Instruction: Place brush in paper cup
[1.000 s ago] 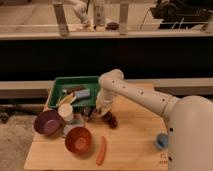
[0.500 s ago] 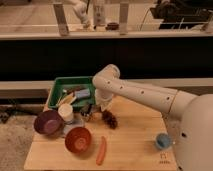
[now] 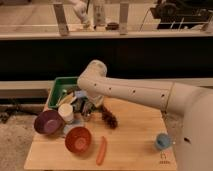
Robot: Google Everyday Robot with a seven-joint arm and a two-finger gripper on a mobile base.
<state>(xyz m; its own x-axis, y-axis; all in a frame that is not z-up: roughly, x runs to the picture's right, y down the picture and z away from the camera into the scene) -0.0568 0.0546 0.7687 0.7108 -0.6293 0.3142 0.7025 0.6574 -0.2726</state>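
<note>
A: Front edge first?

B: Carrot [image 3: 101, 150] flat on the wooden table [image 3: 135, 145], nearer the camera than the gripper [image 3: 86, 112] and a bit to its right in view. Orange bowl [image 3: 78, 140] in front of the gripper, slightly left. Blue cup [image 3: 161, 141] well off to the gripper's right, near the front corner.

A: The gripper itself?

B: Points down over the left half of the table, on the end of the white arm [image 3: 130, 92] that stretches in from the right. Fingers closed tight.

A: Holding anything?

B: There's a dark slim shape at its tip that looks like the brush [image 3: 89, 107]. It blends with the fingers, so can't tell if it's actually pinched.

A: Cup?

B: Paper cup [image 3: 66, 112] upright just left of the gripper. Close, can't tell if touching. Purple bowl [image 3: 47, 121] further left, past the cup. Grape bunch [image 3: 110, 120] just right of the gripper, on the wood.

A: Behind?

B: Green tray [image 3: 59, 82] behind and left of the gripper, at the back-left corner of the table. Mixed items inside, can't make them out. Beyond it a dark wall, then a pale ledge with posts [image 3: 62, 20].
</note>
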